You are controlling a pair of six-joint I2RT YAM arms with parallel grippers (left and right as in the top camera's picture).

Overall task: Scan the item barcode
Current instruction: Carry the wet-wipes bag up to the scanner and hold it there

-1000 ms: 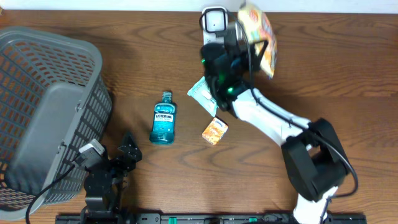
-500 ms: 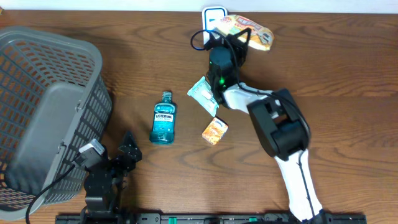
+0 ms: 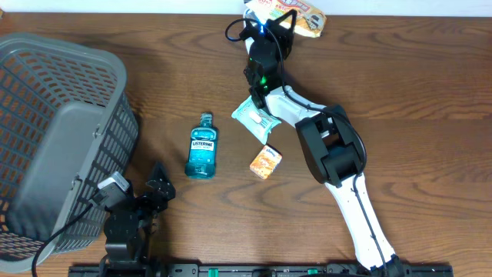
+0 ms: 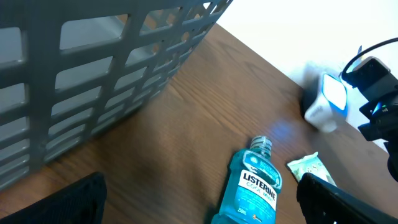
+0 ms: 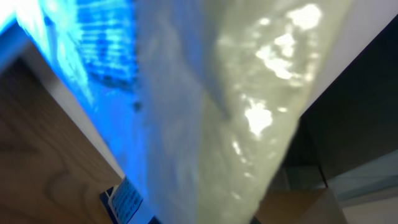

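Observation:
My right gripper [image 3: 270,23] is at the table's far edge, shut on a crinkly snack bag [image 3: 294,11] printed in orange and yellow. It holds the bag over the white barcode scanner [image 4: 326,102], whose window glows blue. Overhead, the bag and wrist hide most of the scanner. The bag [image 5: 236,106] fills the right wrist view, its left side lit blue, and it hides the fingers. My left gripper [image 3: 157,188] rests open near the front left with nothing between its fingers [image 4: 71,199].
A blue Listerine bottle [image 3: 202,146] lies mid-table, also in the left wrist view [image 4: 252,186]. A white-green packet [image 3: 254,118] and a small orange box [image 3: 266,161] lie beside the right arm. A grey basket [image 3: 54,138] fills the left side.
The right arm has stretched toward the far edge, carrying the snack bag from the scanner's right to over the scanner. The left arm has not moved.

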